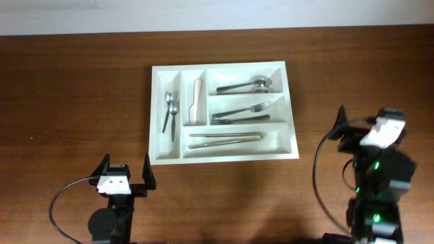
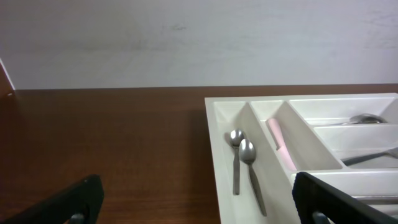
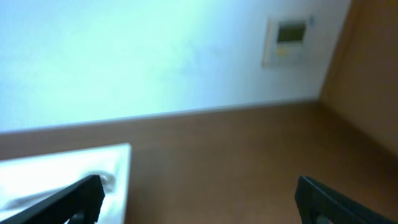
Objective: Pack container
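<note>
The container, a white cutlery tray [image 1: 152, 115], lies in the middle of the wooden table. Its two narrow upright compartments hold two small spoons [image 1: 169, 108] and a pale-handled knife [image 1: 196, 102]. The three long compartments hold large spoons [image 1: 247, 85], forks [image 1: 241, 112] and long steel pieces [image 1: 225, 139]. My left gripper [image 1: 125, 173] is open and empty, in front of the tray's front left corner. The left wrist view shows the tray's left wall [image 2: 214, 143], the small spoons [image 2: 244, 155] and the open fingers [image 2: 199, 205]. My right gripper [image 1: 347, 132] is open and empty, right of the tray.
The right wrist view is blurred; it shows the tray's right edge [image 3: 121, 180], bare table between the open fingers [image 3: 199, 199] and a wall panel [image 3: 289, 37] behind. A pale wall runs along the table's far edge.
</note>
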